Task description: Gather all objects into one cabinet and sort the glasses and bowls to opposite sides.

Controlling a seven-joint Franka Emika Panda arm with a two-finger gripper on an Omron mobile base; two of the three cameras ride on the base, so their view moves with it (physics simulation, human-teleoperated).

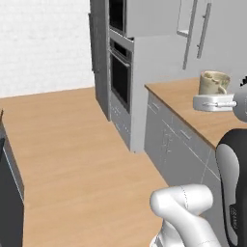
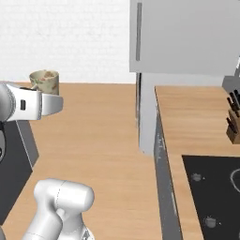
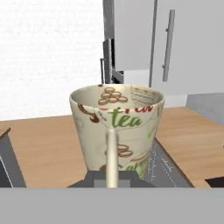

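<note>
Cream-beige tumbler [image 3: 116,131], printed with "tea" lettering, sits upright in the gripper [image 3: 112,175], jaws closed on its handle, held in the air; grey cabinet [image 3: 175,43] at 1 o'clock beyond.

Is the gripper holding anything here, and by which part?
Yes: the gripper is shut on the cream-beige cup, gripping it by its handle, carried upright in the air.

One cream-beige tumbler [image 3: 116,131] is showing, one built-in oven [image 1: 120,72], one knife block [image 2: 233,123] and one dark hob [image 2: 213,192]; one long silver bar handle is hanging on the grey wall cabinet door [image 1: 219,29] above the counter
</note>
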